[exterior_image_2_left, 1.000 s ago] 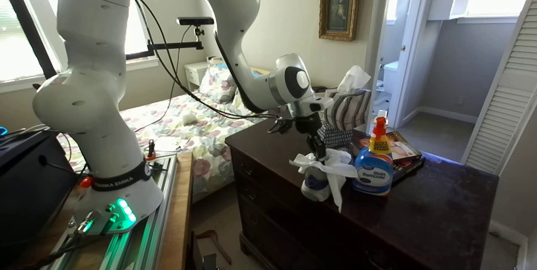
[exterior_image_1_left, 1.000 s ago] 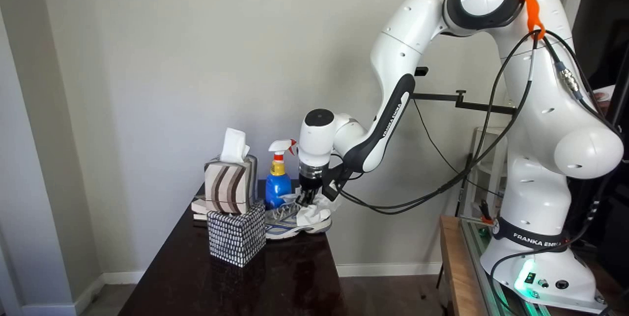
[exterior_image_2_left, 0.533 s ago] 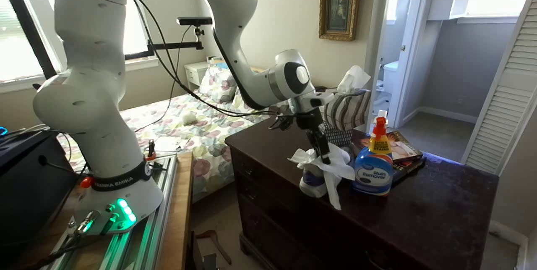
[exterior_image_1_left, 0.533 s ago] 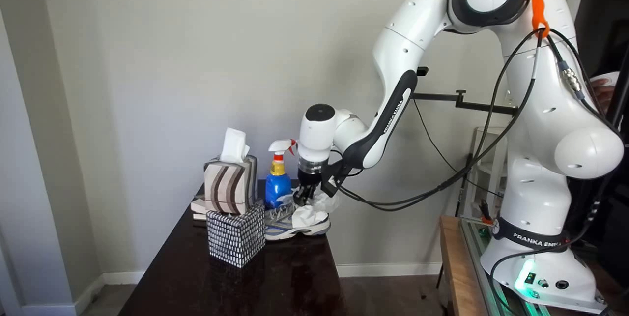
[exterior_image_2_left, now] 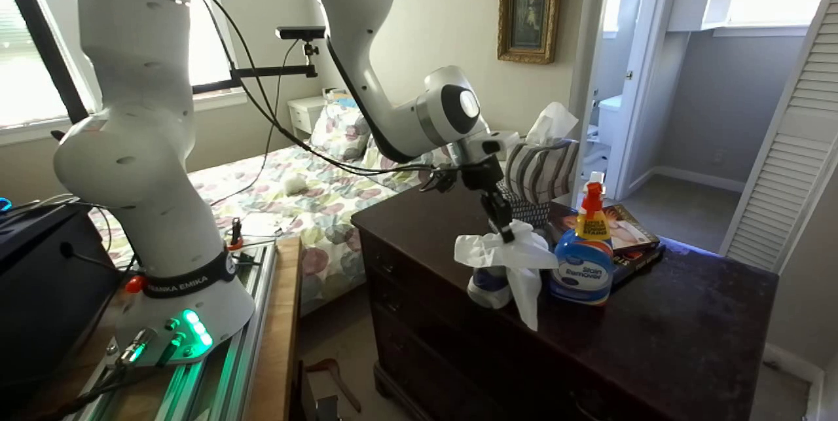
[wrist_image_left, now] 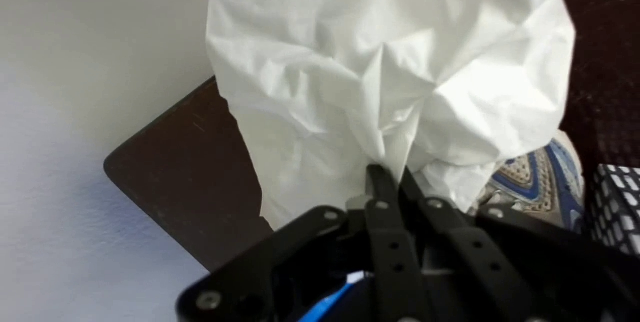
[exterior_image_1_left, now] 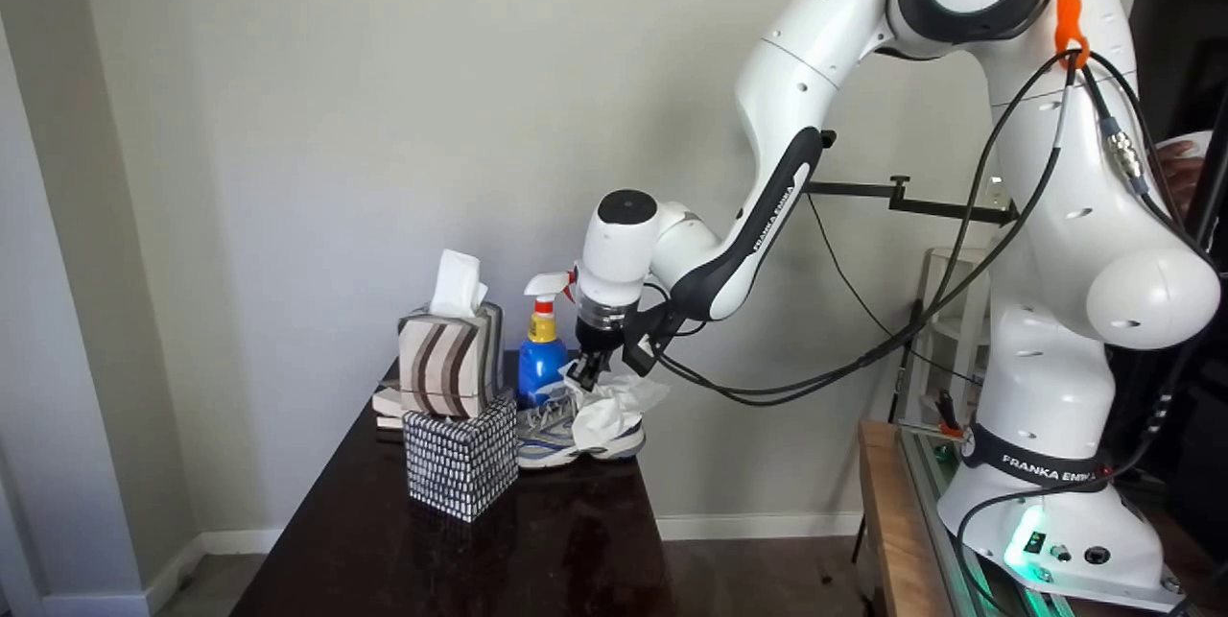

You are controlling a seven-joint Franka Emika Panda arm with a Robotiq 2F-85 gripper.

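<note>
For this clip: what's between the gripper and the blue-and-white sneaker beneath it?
A crumpled white tissue. The wrist view shows the gripper pinching it; in an exterior view it spreads out above the sneaker.

1. Dresser [exterior_image_2_left: 687,323]: dark wood, glossy top.
2. Facial tissue [wrist_image_left: 310,86], above the dresser: thin matt paper, creased.
3. Stain remover bottle [exterior_image_2_left: 581,274], on the dresser: smooth, glossy plastic.
4. Running shoe [wrist_image_left: 540,184], on the dresser: mesh upper.

The hand [exterior_image_1_left: 581,381] pinches white tissue [exterior_image_1_left: 606,419] over a sneaker [exterior_image_1_left: 549,437].
</note>
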